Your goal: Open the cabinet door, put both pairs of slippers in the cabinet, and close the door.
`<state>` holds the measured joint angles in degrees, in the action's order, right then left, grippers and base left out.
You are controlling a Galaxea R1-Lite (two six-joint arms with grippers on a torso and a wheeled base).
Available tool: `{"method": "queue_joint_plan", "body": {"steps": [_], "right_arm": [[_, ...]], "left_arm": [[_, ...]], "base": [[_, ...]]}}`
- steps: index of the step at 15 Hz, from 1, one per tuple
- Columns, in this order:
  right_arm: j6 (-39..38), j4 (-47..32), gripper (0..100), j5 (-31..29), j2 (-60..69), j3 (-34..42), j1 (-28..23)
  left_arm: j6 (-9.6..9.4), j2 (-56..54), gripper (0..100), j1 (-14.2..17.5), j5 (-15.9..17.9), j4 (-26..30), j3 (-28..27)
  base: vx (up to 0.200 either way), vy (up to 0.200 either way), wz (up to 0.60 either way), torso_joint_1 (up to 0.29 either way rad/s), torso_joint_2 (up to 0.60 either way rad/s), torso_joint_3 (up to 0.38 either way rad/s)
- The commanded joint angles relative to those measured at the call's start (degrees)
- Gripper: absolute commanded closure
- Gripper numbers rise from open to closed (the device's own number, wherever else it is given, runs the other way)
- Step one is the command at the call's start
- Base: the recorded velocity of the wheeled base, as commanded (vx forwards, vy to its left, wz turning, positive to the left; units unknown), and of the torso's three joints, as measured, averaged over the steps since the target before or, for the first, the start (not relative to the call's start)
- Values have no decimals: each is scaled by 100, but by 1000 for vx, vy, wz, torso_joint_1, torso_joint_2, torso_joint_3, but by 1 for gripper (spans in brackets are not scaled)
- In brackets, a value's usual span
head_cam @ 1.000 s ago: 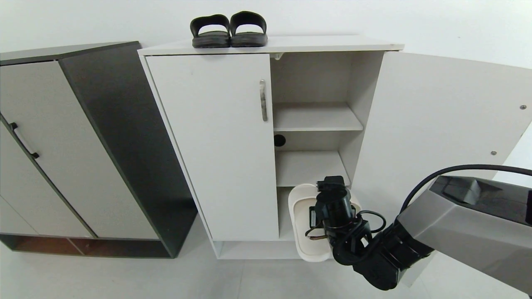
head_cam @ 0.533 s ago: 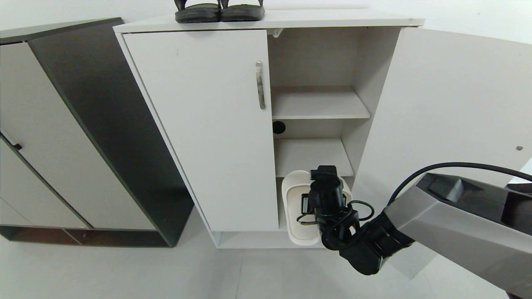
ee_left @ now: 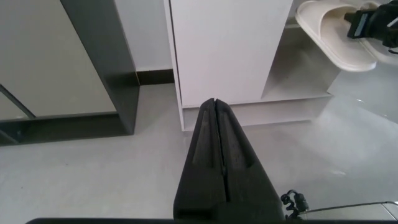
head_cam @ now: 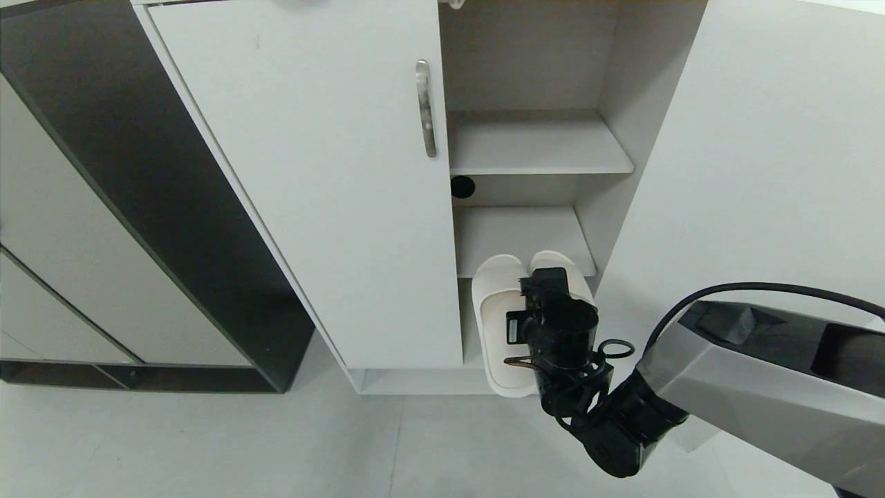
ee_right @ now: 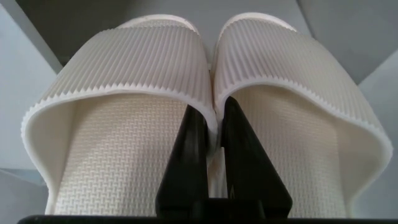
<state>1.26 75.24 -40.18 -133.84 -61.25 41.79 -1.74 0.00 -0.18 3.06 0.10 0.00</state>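
Note:
A pair of white slippers (head_cam: 494, 311) hangs side by side at the mouth of the white cabinet's (head_cam: 311, 173) bottom compartment, toes toward the inside. My right gripper (head_cam: 546, 290) is shut on the slippers' touching inner edges, seen close in the right wrist view as white slippers (ee_right: 137, 93) pinched by the right gripper (ee_right: 214, 115). The cabinet's right door (head_cam: 747, 152) stands wide open; its left door with the metal handle (head_cam: 425, 107) is closed. My left gripper (ee_left: 214, 102) is shut on nothing, low over the floor facing the cabinet's base.
Two bare shelves (head_cam: 532, 145) (head_cam: 518, 235) sit above the bottom compartment. A dark grey cabinet (head_cam: 104, 173) stands close on the left. Bare grey floor (head_cam: 276, 443) lies in front. The open door bounds my right arm's side.
The head view has tilted down and drawn closer, so the cabinet top left the picture. The held white slippers' toes now overlap the lower shelf's front edge.

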Motion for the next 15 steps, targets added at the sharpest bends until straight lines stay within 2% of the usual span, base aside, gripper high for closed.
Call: {"method": "queue_joint_plan", "body": {"steps": [1,5,15], "right_arm": [[24,17,100,10,-63,148,-66],[15,17,100,10,-142,148,-127],[15,17,100,10,-142,86,-197]], "left_arm": [[-1,9,100,1,2,-1,0],[-1,9,100,1,2,-1,0],[-1,9,100,1,2,-1,0]], "base": [[0,0,0,0,0,0],[0,0,0,0,0,0],[200,0,0,2,2,1]]}}
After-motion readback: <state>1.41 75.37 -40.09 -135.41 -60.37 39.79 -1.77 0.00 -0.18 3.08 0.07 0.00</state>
